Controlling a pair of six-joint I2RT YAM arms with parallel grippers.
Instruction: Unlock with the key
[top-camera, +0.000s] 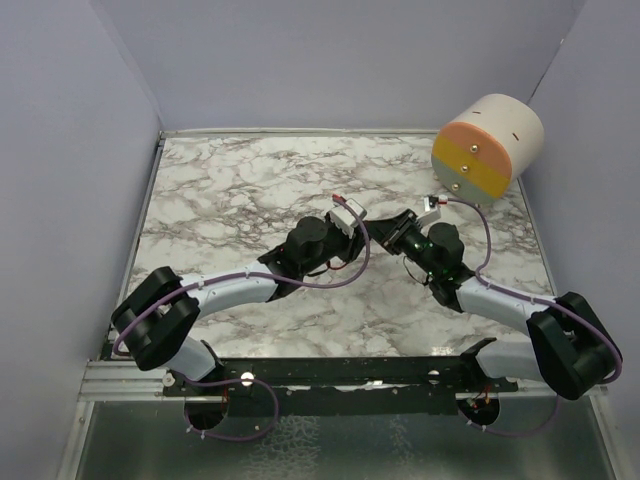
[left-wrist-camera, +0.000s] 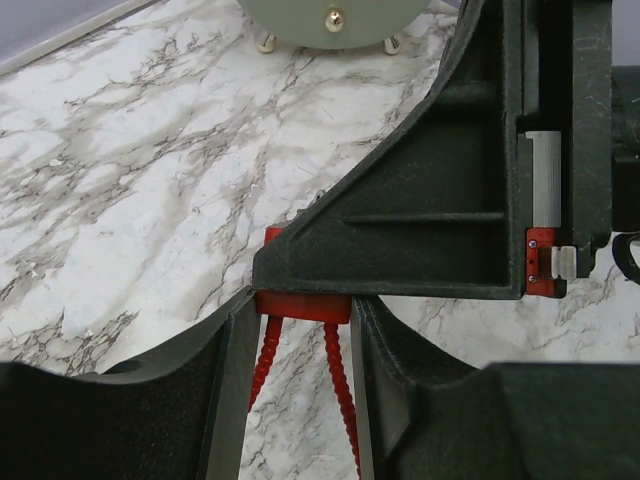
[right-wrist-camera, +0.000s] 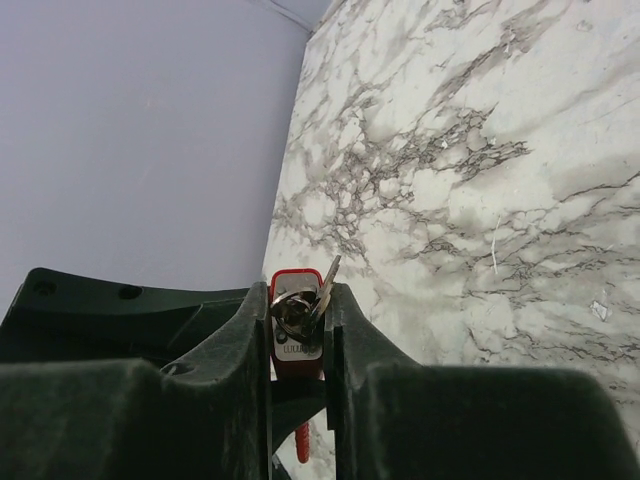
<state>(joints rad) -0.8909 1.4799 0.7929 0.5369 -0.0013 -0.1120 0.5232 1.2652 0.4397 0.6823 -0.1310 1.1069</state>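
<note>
Already the key sits in the lock, which the left gripper clamps. The right gripper seems pinched on the lock around the key, contact half hidden; the turn is left.

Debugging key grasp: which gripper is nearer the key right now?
Right. The right gripper has its fingers either side of the key in the red padlock; the left gripper clamps the padlock's cable end, farther from the key.
</note>
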